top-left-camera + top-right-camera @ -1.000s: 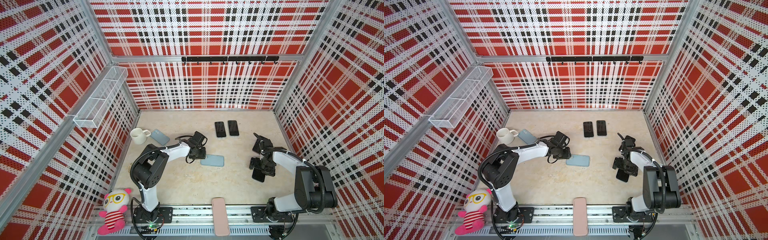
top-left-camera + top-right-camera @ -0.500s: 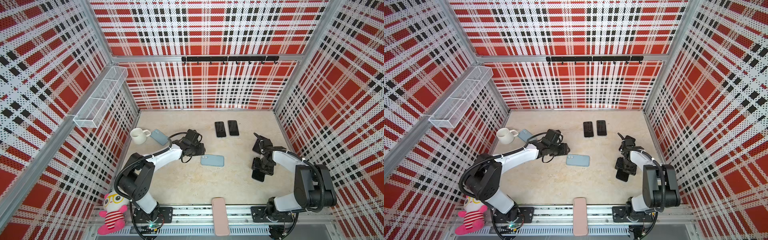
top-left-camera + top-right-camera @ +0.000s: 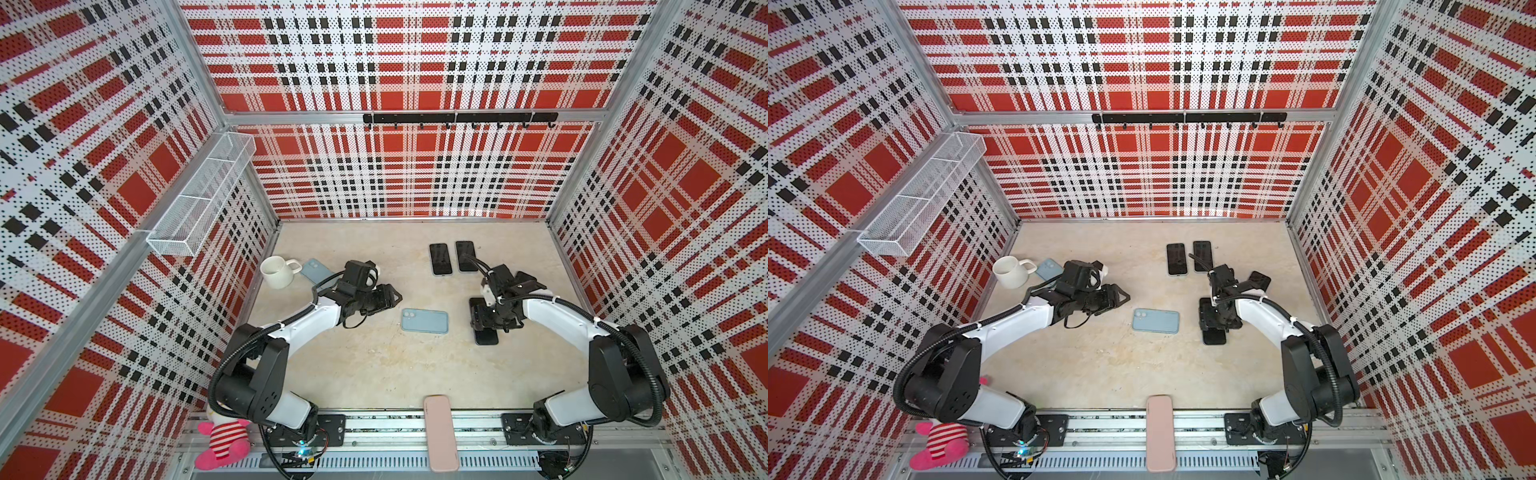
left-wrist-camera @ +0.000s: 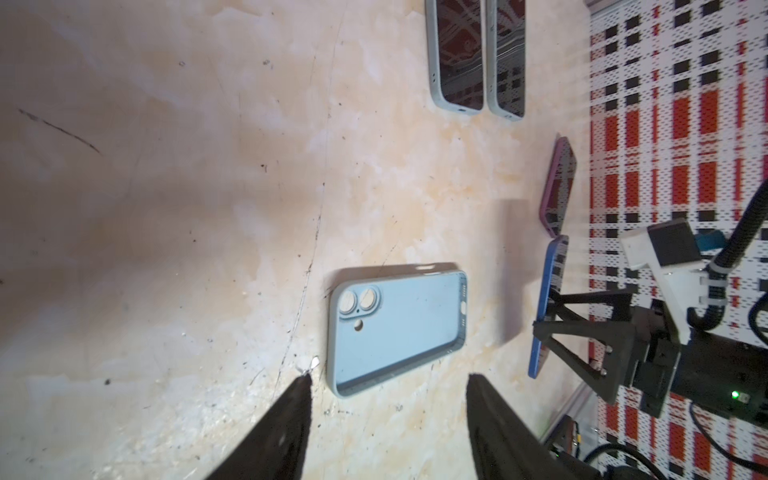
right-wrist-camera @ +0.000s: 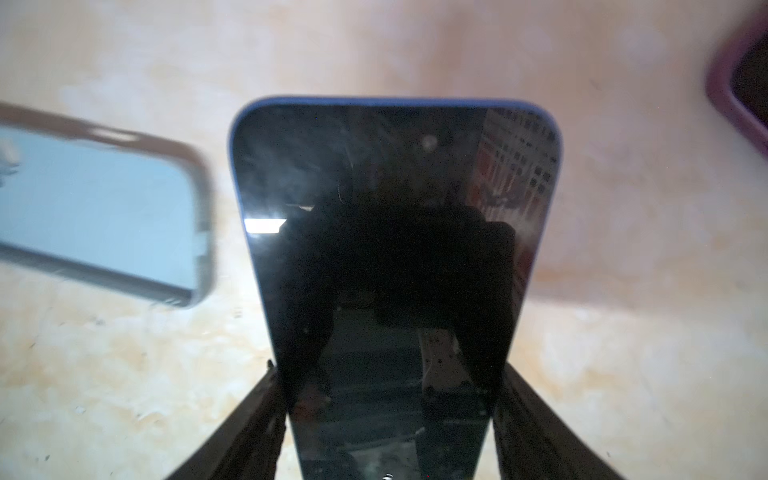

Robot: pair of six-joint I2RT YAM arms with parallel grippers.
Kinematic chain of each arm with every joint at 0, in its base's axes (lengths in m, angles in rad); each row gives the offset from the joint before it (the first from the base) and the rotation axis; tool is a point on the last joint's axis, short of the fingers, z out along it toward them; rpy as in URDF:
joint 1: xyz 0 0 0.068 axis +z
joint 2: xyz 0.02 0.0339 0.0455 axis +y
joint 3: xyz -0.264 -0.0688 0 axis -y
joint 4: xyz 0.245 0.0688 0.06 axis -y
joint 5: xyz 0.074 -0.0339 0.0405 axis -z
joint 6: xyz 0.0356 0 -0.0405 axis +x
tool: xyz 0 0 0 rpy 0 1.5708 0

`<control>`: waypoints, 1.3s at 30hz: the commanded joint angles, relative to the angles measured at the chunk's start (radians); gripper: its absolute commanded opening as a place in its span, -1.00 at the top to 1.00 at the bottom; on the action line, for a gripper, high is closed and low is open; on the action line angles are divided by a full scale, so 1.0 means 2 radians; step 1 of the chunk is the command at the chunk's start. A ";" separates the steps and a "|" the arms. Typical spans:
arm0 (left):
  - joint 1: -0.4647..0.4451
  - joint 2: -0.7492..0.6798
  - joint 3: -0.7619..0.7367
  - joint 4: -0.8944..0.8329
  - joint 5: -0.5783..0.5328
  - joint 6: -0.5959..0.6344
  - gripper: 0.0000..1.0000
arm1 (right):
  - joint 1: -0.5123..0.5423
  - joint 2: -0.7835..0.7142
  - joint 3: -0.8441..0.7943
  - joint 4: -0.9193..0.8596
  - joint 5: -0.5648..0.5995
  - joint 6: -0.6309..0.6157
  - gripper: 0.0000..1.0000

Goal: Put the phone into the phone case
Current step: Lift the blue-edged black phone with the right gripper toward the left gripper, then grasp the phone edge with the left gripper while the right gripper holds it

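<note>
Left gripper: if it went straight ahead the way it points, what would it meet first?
Most likely the empty light blue phone case, lying flat on the table just ahead of the left gripper, whose fingers stand open. How high it hangs is unclear, so it might pass over.

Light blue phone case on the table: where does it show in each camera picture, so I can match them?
Top view: the light blue phone case lies centrally on the table.
Top view: same central spot.
Left wrist: flat, just ahead of the open left gripper.
Right wrist: blurred, cut off at the frame edge, beside the blue-edged phone.
Shared landmark: that blue-edged phone, next to the case in every view.
</note>
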 commanded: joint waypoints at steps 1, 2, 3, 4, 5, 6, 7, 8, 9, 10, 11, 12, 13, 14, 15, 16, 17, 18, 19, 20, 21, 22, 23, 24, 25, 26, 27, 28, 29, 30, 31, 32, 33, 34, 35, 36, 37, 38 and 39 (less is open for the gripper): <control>0.022 -0.020 -0.010 0.012 0.082 0.013 -0.25 | 0.047 0.008 0.034 0.026 -0.032 -0.100 -0.02; 0.030 -0.022 -0.013 0.014 0.096 0.013 -0.25 | 0.062 0.011 0.042 0.033 -0.034 -0.128 0.01; 0.037 -0.025 -0.016 0.016 0.109 0.011 -0.25 | 0.072 0.014 0.049 0.039 -0.040 -0.150 0.03; 0.044 -0.028 -0.019 0.018 0.124 0.011 -0.25 | 0.082 0.017 0.055 0.047 -0.046 -0.179 0.05; 0.050 -0.031 -0.023 0.022 0.141 0.011 -0.25 | 0.091 0.022 0.063 0.054 -0.051 -0.200 0.07; 0.054 -0.033 -0.025 0.026 0.158 0.013 -0.25 | 0.097 0.027 0.070 0.056 -0.055 -0.218 0.08; 0.056 -0.034 -0.029 0.031 0.180 0.016 -0.25 | 0.105 0.035 0.081 0.053 -0.058 -0.236 0.09; 0.056 -0.033 -0.031 0.033 0.195 0.018 -0.25 | 0.111 0.041 0.091 0.052 -0.062 -0.252 0.09; 0.055 -0.033 -0.034 0.032 0.204 0.019 -0.25 | 0.117 0.049 0.099 0.049 -0.067 -0.272 0.09; 0.054 -0.033 -0.037 0.033 0.207 0.022 -0.25 | 0.122 0.057 0.106 0.046 -0.071 -0.292 0.09; 0.052 -0.033 -0.039 0.035 0.209 0.022 -0.25 | 0.124 0.065 0.111 0.044 -0.076 -0.310 0.11; 0.050 -0.032 -0.043 0.040 0.214 0.021 -0.26 | 0.126 0.072 0.116 0.043 -0.082 -0.327 0.12; 0.046 -0.031 -0.046 0.048 0.219 0.018 -0.26 | 0.126 0.082 0.121 0.040 -0.088 -0.340 0.13; 0.042 -0.030 -0.049 0.056 0.223 0.013 -0.26 | 0.126 0.090 0.130 0.035 -0.095 -0.352 0.14; 0.038 -0.028 -0.050 0.061 0.224 0.011 -0.26 | 0.127 0.097 0.136 0.031 -0.103 -0.363 0.15; 0.034 -0.024 -0.051 0.065 0.225 0.011 -0.26 | 0.128 0.103 0.144 0.028 -0.116 -0.375 0.15; 0.030 -0.020 -0.050 0.070 0.227 0.008 -0.26 | 0.129 0.108 0.149 0.026 -0.128 -0.387 0.15; 0.027 -0.016 -0.050 0.074 0.227 0.005 -0.26 | 0.132 0.110 0.151 0.028 -0.134 -0.395 0.15; 0.025 -0.010 -0.049 0.077 0.226 0.004 -0.26 | 0.135 0.112 0.152 0.032 -0.139 -0.406 0.15; 0.023 -0.005 -0.047 0.077 0.225 0.005 -0.27 | 0.136 0.113 0.152 0.032 -0.141 -0.415 0.15; 0.020 0.001 -0.045 0.077 0.223 0.006 -0.26 | 0.139 0.113 0.152 0.034 -0.144 -0.426 0.15; 0.019 0.008 -0.045 0.080 0.221 0.005 -0.26 | 0.141 0.114 0.151 0.035 -0.145 -0.434 0.15; 0.017 0.014 -0.044 0.083 0.221 0.002 -0.25 | 0.142 0.117 0.152 0.034 -0.145 -0.440 0.15; 0.014 0.019 -0.043 0.084 0.221 0.001 -0.25 | 0.144 0.119 0.154 0.032 -0.146 -0.445 0.15; 0.011 0.023 -0.040 0.085 0.220 0.002 -0.24 | 0.145 0.122 0.156 0.028 -0.146 -0.451 0.14; 0.010 0.027 -0.039 0.086 0.219 0.001 -0.23 | 0.146 0.124 0.159 0.025 -0.144 -0.455 0.15; 0.009 0.032 -0.038 0.088 0.218 0.000 -0.22 | 0.148 0.125 0.161 0.024 -0.143 -0.458 0.14; 0.009 0.036 -0.038 0.094 0.218 -0.005 -0.20 | 0.150 0.126 0.162 0.024 -0.143 -0.461 0.14; 0.009 0.039 -0.037 0.100 0.219 -0.009 -0.16 | 0.152 0.127 0.163 0.024 -0.141 -0.462 0.14; 0.007 0.042 -0.037 0.104 0.220 -0.013 -0.13 | 0.153 0.128 0.165 0.025 -0.137 -0.461 0.14; 0.004 0.044 -0.036 0.107 0.220 -0.015 -0.10 | 0.153 0.128 0.165 0.026 -0.133 -0.460 0.14; 0.001 0.046 -0.035 0.107 0.220 -0.015 -0.07 | 0.153 0.128 0.165 0.028 -0.131 -0.459 0.14; -0.002 0.048 -0.034 0.107 0.219 -0.016 -0.03 | 0.153 0.128 0.166 0.030 -0.127 -0.459 0.14; -0.003 0.049 -0.034 0.108 0.220 -0.016 0.01 | 0.154 0.129 0.167 0.031 -0.125 -0.458 0.14; -0.004 0.050 -0.035 0.110 0.219 -0.018 0.06 | 0.155 0.129 0.168 0.031 -0.124 -0.457 0.14; -0.003 0.052 -0.035 0.112 0.219 -0.020 0.12 | 0.155 0.129 0.168 0.031 -0.121 -0.458 0.14; -0.004 0.053 -0.034 0.115 0.219 -0.023 0.18 | 0.157 0.130 0.168 0.031 -0.118 -0.457 0.13; -0.004 0.055 -0.034 0.116 0.219 -0.025 0.26 | 0.158 0.131 0.169 0.030 -0.113 -0.458 0.13; -0.005 0.056 -0.033 0.119 0.218 -0.027 0.31 | 0.158 0.133 0.172 0.026 -0.111 -0.458 0.13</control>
